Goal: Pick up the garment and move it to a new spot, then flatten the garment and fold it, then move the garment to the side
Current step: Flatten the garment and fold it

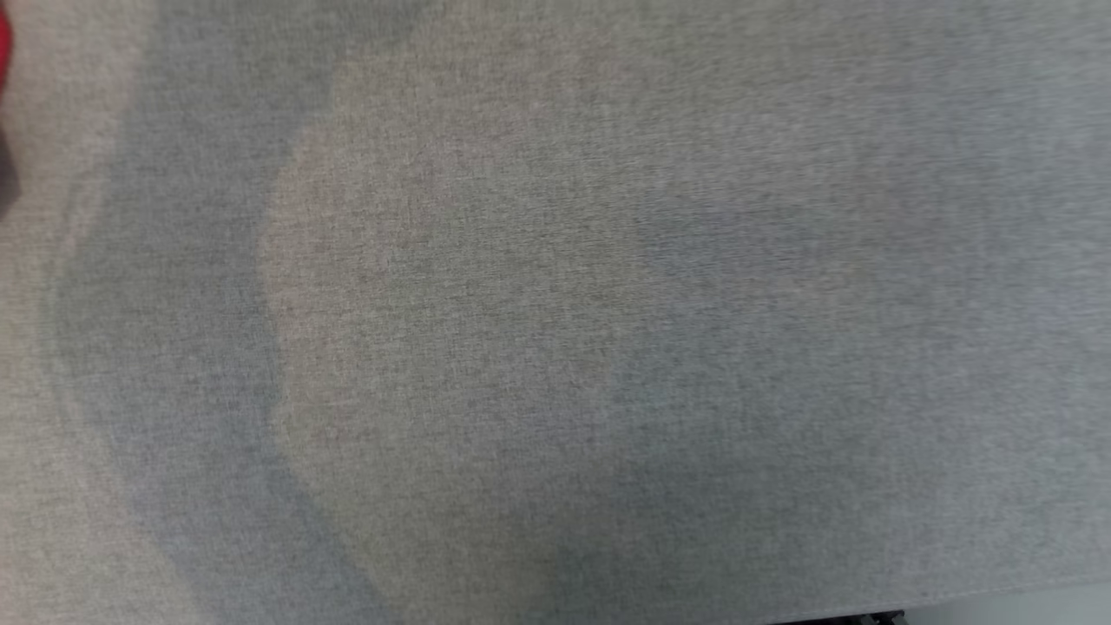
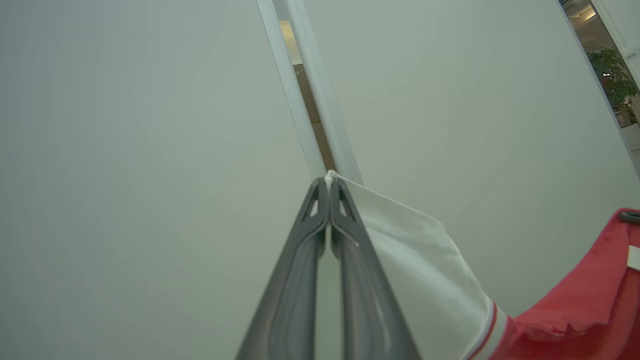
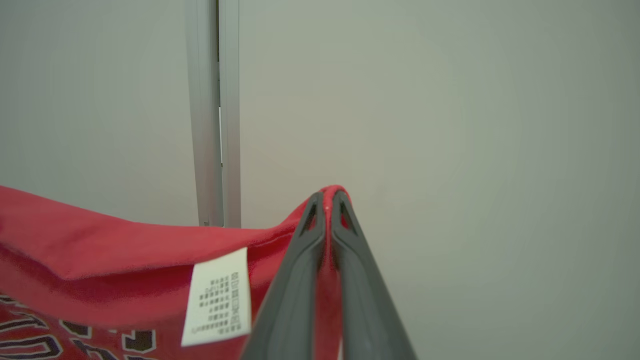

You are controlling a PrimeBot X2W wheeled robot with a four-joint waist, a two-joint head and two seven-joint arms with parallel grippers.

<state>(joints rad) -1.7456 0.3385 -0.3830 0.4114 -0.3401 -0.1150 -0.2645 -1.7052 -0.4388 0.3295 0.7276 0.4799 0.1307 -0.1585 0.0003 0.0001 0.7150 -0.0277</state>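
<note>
The garment is red with a white part and dark lettering. In the left wrist view my left gripper (image 2: 328, 181) is shut on the tip of the garment's white cloth (image 2: 425, 260), which hangs off to the right into the red body (image 2: 585, 295). In the right wrist view my right gripper (image 3: 327, 196) is shut on a red edge of the garment (image 3: 100, 245), which stretches left with a white care label (image 3: 217, 297) showing. A sliver of red garment (image 1: 4, 43) sits at the head view's far left edge.
The grey fabric table surface (image 1: 555, 312) spreads across the head view, its edge at the lower right (image 1: 998, 599). Both wrist views face pale wall panels (image 3: 450, 125) with a narrow vertical gap (image 2: 305, 100); a potted plant (image 2: 612, 70) stands beyond.
</note>
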